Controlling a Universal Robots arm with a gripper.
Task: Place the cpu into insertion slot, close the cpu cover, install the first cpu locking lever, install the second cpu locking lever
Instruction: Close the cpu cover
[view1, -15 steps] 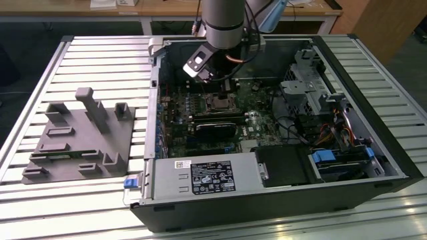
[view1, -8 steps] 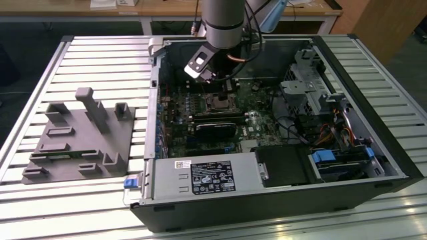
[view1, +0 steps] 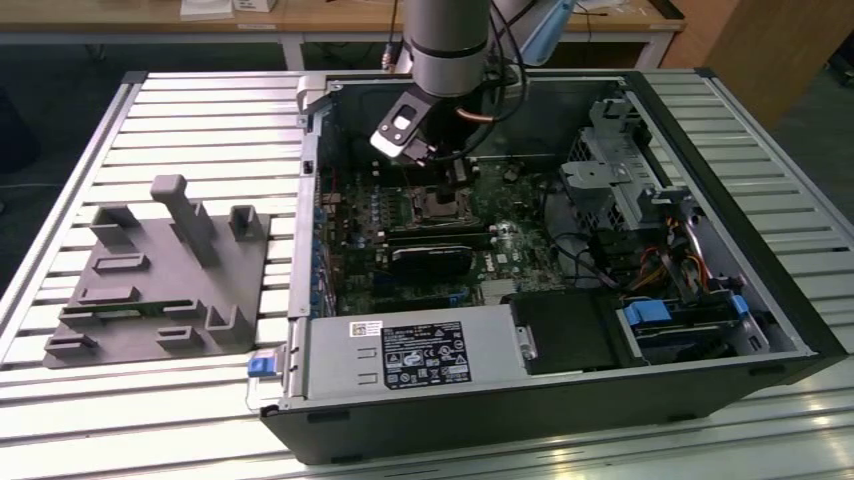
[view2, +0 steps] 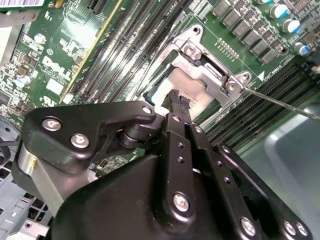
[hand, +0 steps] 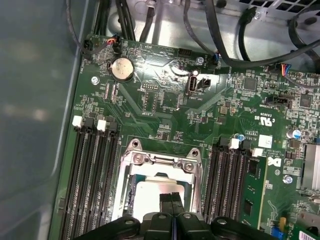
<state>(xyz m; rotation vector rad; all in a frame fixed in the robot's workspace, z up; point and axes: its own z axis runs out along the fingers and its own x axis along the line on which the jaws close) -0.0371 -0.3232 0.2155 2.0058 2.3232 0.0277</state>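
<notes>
Pale silvery cpu (hand: 147, 197), green motherboard (hand: 165, 100), black end effector (hand: 171, 199), grey ribbed table (view1: 200, 110).

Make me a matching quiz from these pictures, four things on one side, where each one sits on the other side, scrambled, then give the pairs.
1 cpu
2 hand
3 coin battery
4 grey fixture

a on the slatted table, outside the case
b in the insertion slot
c over the cpu
d on the bare green board

Pairs: 1-b; 2-c; 3-d; 4-a
</notes>
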